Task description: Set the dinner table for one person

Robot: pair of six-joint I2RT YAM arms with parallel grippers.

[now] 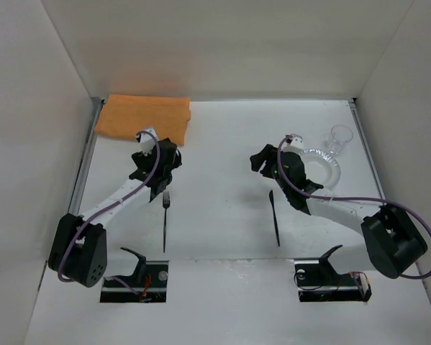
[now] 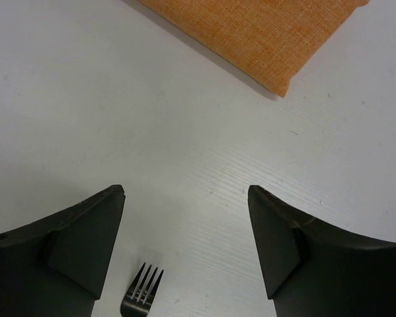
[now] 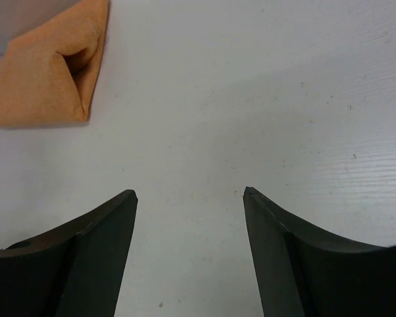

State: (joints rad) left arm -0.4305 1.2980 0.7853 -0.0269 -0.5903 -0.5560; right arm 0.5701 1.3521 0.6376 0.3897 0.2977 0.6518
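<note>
the left gripper [image 2: 184,193] is released, its two black fingers [image 2: 85,244] spread wide with nothing between them but bare surface. in the left wrist view the tines of a dark metal fork [image 2: 141,297] show at the bottom edge, in line with the gap and short of the fingertips; neither finger touches them. a folded orange woven cloth [image 2: 264,33] lies ahead of this gripper, apart from it.

the right gripper [image 3: 190,193] is released too, its fingers about as far apart, and it holds nothing. we see only plain tabletop between its tips.

from above, the large matte white dinner table [image 1: 222,136] fills the floor of the enclosure, with the cloth in its far left corner. the fork lies near the left arm, handle towards the bases, and a dark slim knife [image 1: 274,219] lies roughly parallel to it, near the right arm. a clear round plate with a shiny rim [image 1: 332,164] sits at the far right, partly hidden by the right arm, with a small clear drinking glass [image 1: 339,138] just beyond it.
</note>
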